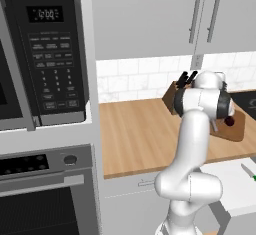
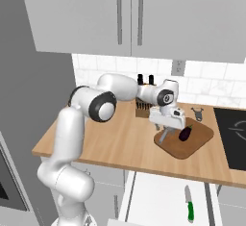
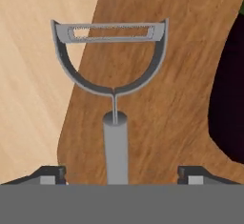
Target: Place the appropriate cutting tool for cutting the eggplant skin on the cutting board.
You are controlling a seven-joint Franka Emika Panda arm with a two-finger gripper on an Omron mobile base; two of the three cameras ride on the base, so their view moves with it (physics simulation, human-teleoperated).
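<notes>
Countertop [image 2: 110, 145] in light wood carries everything; microwave [image 1: 47, 49] and oven [image 1: 45, 194] sit to the far left of it, wall cabinets [image 2: 144, 13] hang above. Black cooktop [image 2: 233, 131] is at the right end of the counter. Knife block [image 2: 143, 106] stands against the tiled backsplash, just behind the arm's wrist. A second small grey utensil [image 2: 197, 114] lies on the counter between block and cooktop; can't tell what it is. A green-handled knife [image 2: 189, 205] lies on the white surface below the counter edge, well apart from the work area. Cutting board [image 2: 190, 145] is right of the knife block, near the cooktop, with the eggplant [image 2: 185, 133] on its back half. Arm reaches forward from the base, elbow high, wrist bent down over the board's left edge. Gripper [image 2: 165, 134] points down at the board, open around the handle of a grey Y-peeler [image 3: 112, 70]; fingers [image 3: 50, 174] spread wide at either side, so it isn't gripped. Peeler head overlaps the board's left edge, eggplant just beside it.
</notes>
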